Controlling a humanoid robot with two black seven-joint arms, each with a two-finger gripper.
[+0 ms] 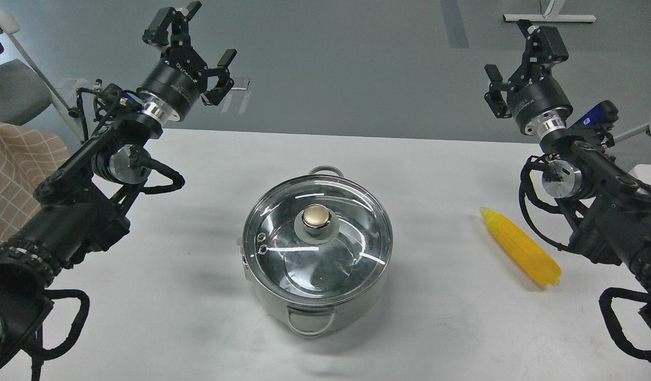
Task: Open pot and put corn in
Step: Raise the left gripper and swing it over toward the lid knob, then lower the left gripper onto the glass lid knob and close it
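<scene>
White table before you: the pot sits mid-table, glass lid on. The corn lies near the right edge. Left gripper and right gripper, fingers spread, hover empty high above the table.

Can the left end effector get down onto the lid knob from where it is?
Probably yes. The left end effector is open and raised; nothing stands between it and the gold knob atop the glass lid.

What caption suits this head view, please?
Lidded pot centered, corn beside it, both grippers raised open.
</scene>
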